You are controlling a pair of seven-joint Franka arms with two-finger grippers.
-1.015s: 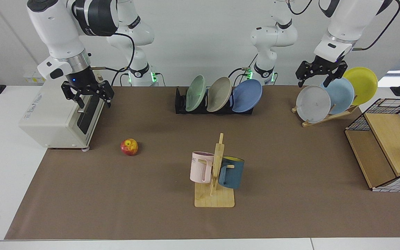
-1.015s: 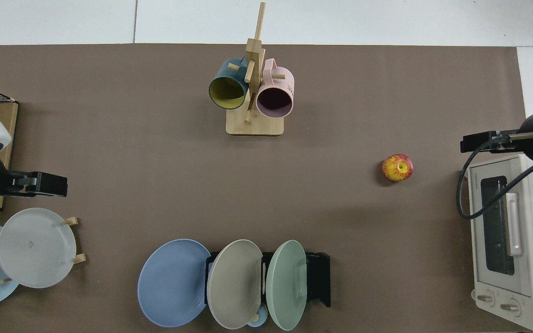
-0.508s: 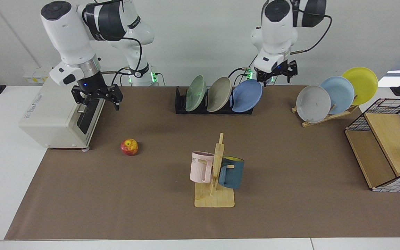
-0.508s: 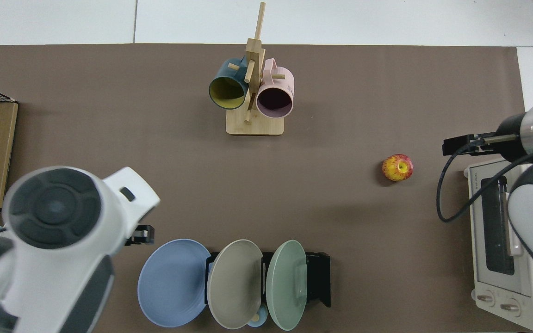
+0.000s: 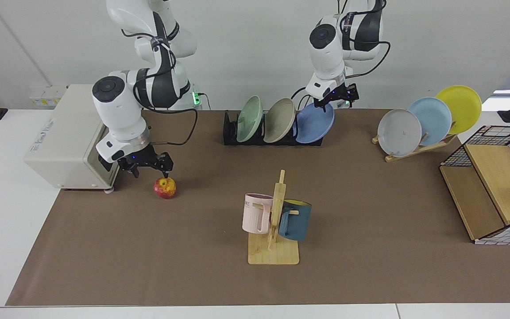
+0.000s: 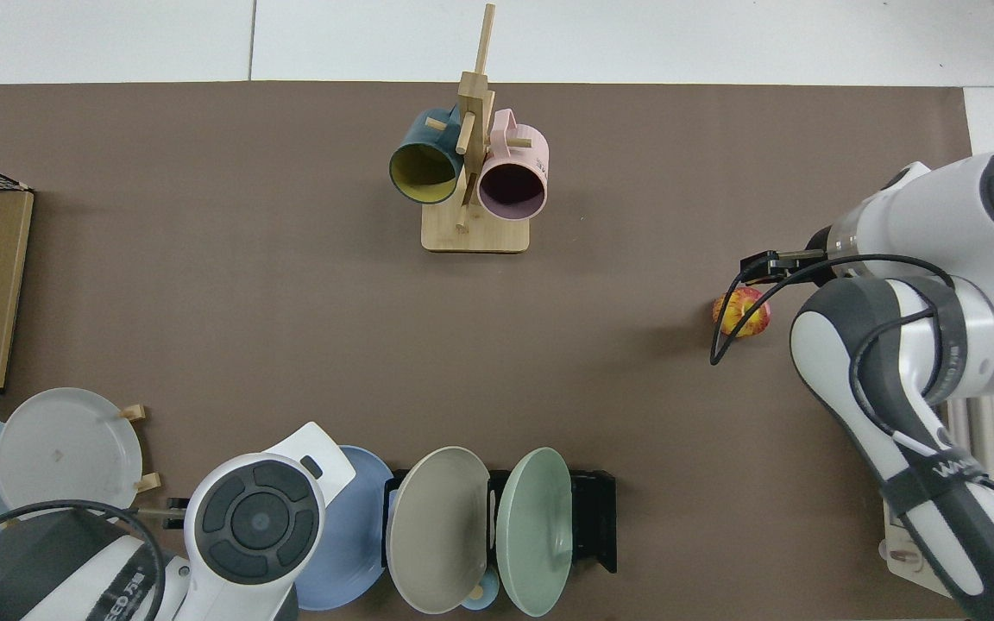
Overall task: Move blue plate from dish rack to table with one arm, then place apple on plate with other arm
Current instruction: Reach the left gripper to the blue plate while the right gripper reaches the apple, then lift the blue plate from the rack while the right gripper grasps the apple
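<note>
The blue plate [image 5: 314, 123] leans in the end slot of the black dish rack [image 5: 230, 133], on the side nearest the wooden plate stand. My left gripper [image 5: 337, 100] is open at the plate's top rim; whether it touches the rim cannot be told. From above, the left arm hides this gripper and covers part of the blue plate [image 6: 350, 539]. The apple [image 5: 165, 188] lies on the table's brown mat [image 5: 370, 199] near the oven. My right gripper [image 5: 151, 171] hovers open just above the apple, slightly to its oven side, holding nothing. The apple [image 6: 745, 315] also shows from above.
A green plate [image 5: 249, 118] and a beige plate [image 5: 279, 119] share the rack. A wooden stand [image 5: 414, 148] holds grey, pale blue and yellow plates. A mug tree [image 5: 275, 221] with two mugs stands mid-table, a toaster oven [image 5: 67, 141] behind the apple, and a wire shelf [image 5: 489, 186] at the far side.
The right gripper dropped from in front of the oven down to just above the apple. The left gripper came lower and closer onto the blue plate's top rim.
</note>
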